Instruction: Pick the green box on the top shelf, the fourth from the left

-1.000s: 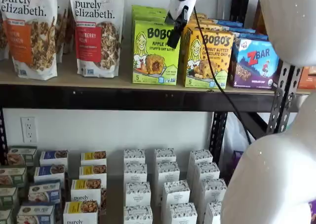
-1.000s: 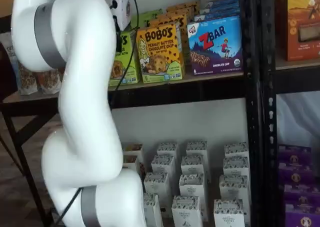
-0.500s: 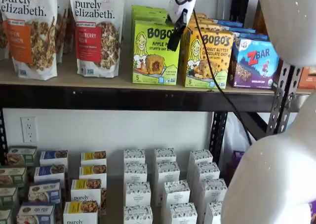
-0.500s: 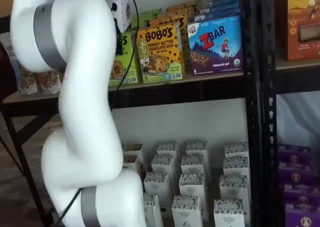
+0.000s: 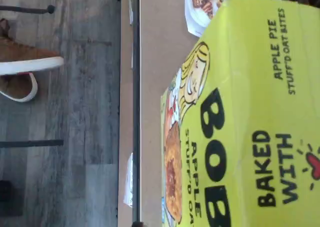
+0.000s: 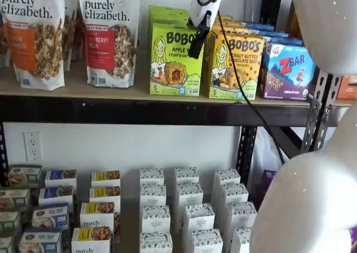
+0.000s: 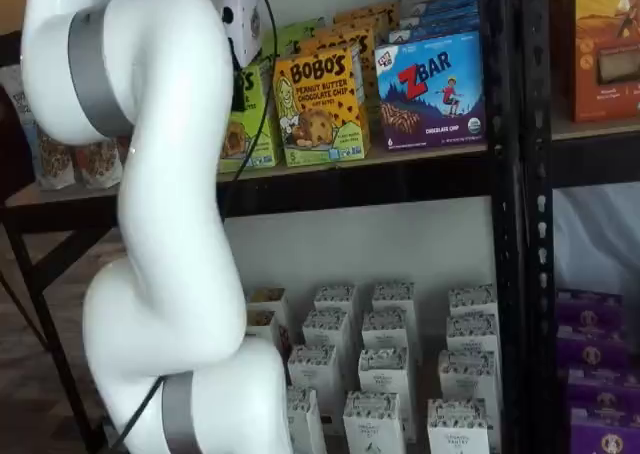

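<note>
A shop-like storeroom: black metal shelves (image 6: 139,109) stocked with boxed snacks (image 6: 234,66).

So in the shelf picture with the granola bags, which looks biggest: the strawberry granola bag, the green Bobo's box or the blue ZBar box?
Largest to smallest, as they look:
1. The strawberry granola bag
2. The green box
3. The blue ZBar box

All three stand along the top shelf, but the ZBar box is turned at an angle, so its true size is uncertain.
</note>
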Motion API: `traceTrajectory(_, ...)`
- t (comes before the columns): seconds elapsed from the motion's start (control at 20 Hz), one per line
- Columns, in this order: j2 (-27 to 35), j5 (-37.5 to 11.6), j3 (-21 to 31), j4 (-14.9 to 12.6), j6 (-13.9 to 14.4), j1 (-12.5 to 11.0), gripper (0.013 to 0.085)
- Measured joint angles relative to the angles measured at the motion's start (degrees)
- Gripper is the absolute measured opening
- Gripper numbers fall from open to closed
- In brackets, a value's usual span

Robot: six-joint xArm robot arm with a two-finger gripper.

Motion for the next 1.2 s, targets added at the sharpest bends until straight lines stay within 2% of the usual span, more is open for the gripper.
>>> traceTrajectory(0.05,0.0,0.0,0.0,0.2,0.0,0.0,0.073)
traceTrajectory(0.2,0.0,0.1,-0.3,0.5,0.0,-0.1,0.069)
traceTrajectory(0.35,0.2,0.4,-0.5,0.6,0.1,0.0,0.061)
traceTrajectory(0.4,0.2,0.4,-0.6,0.6,0.1,0.0,0.061)
traceTrajectory(0.5,0.2,0.5,-0.7,0.6,0.1,0.0,0.053)
traceTrajectory(0.55,0.3,0.6,-0.7,0.7,0.1,0.0,0.053)
traceTrajectory(0.6,0.3,0.6,-0.8,0.8,0.1,-0.1,0.049)
traceTrajectory(1.2,0.4,0.6,-0.8,0.5,0.1,0.0,0.049)
